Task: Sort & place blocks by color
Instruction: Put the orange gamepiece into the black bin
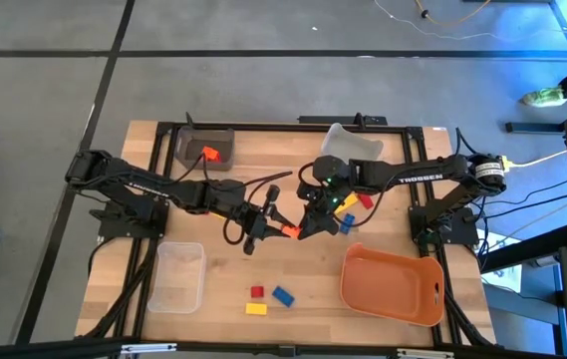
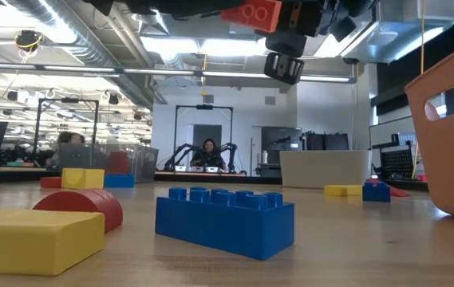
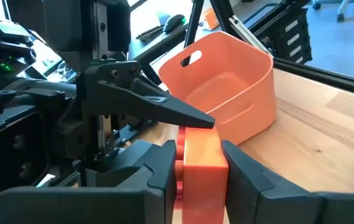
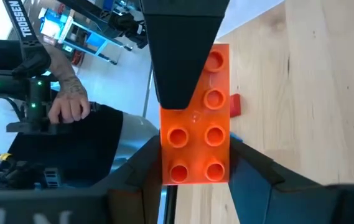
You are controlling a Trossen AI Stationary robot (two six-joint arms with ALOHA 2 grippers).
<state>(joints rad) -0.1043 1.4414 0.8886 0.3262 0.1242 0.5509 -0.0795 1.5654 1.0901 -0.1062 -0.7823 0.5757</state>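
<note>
Centrally in the high view, the left gripper [image 1: 281, 227] and right gripper [image 1: 305, 227] meet, both clenched on one orange block [image 1: 290, 231] held above the table. Three blocks lie at lower centre: one red [image 1: 257, 291], one blue [image 1: 283, 295], one yellow [image 1: 255, 309].

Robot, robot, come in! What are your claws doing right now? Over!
Left gripper and right gripper both clamped on one orange block, mid-air over table centre. Nothing blocking.
</note>
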